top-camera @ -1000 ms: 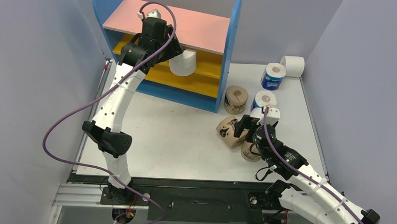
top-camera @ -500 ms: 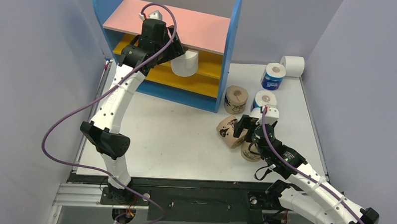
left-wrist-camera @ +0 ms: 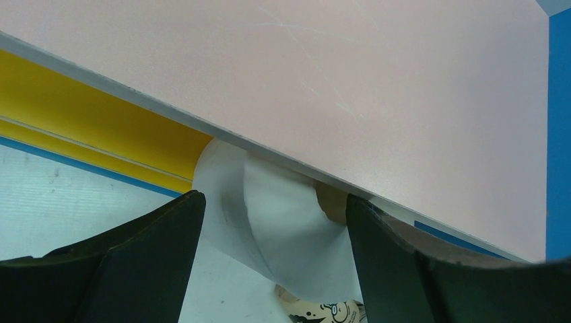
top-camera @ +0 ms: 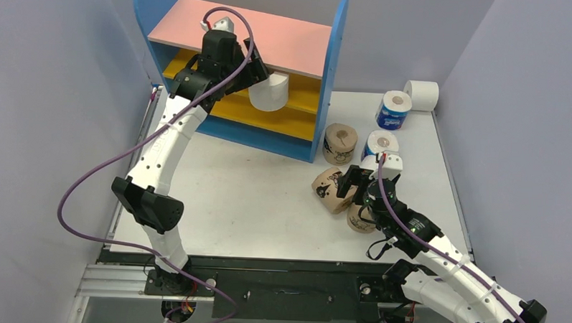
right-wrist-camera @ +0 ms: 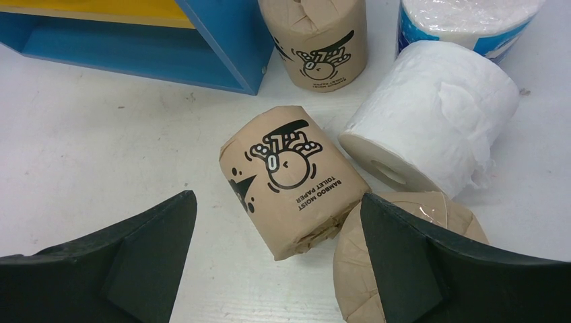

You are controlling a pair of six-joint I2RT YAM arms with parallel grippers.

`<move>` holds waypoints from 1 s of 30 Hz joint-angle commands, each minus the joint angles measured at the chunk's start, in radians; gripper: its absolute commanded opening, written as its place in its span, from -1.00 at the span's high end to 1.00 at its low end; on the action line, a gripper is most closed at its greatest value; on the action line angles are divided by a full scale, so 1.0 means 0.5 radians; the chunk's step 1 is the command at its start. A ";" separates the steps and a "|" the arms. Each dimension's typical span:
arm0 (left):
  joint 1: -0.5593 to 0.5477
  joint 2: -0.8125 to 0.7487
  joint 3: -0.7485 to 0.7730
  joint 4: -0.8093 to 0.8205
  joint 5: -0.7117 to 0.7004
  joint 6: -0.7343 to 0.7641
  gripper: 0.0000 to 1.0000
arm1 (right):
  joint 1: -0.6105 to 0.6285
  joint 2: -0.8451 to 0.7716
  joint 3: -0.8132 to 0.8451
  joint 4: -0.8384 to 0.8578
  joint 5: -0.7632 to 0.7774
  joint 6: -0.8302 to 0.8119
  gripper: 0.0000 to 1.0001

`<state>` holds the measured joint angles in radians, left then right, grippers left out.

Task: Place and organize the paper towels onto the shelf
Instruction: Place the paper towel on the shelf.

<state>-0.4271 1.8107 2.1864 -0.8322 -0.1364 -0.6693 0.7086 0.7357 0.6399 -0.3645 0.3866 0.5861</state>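
My left gripper [left-wrist-camera: 273,198] astride the white roll [left-wrist-camera: 283,249], axis vertical on the shelf [top-camera: 334,70], grip unclear; right gripper [right-wrist-camera: 277,197] spread wide.

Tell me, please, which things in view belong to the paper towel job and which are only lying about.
For the job:
shelf
white roll on its yellow board
white roll at the far corner
white roll beside the tan ones
three tan rolls
two blue-wrapped rolls

Not for the job:
purple cables
table
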 commanded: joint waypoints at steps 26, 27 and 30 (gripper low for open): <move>0.067 -0.782 -0.918 0.877 0.113 0.200 -0.93 | 0.018 -0.182 0.058 -0.064 0.028 -0.079 -0.74; 0.071 -0.905 -1.108 0.961 0.113 0.223 -0.93 | 0.019 -0.199 0.049 -0.053 0.005 -0.084 -0.74; 0.088 -1.095 -1.382 1.237 0.117 0.329 -0.93 | 0.021 -0.274 0.014 -0.033 -0.024 -0.105 -0.74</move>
<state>-0.3988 1.4075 1.6321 -0.4961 -0.0902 -0.5949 0.7086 0.6468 0.6506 -0.4057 0.3935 0.5625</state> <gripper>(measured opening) 0.968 0.870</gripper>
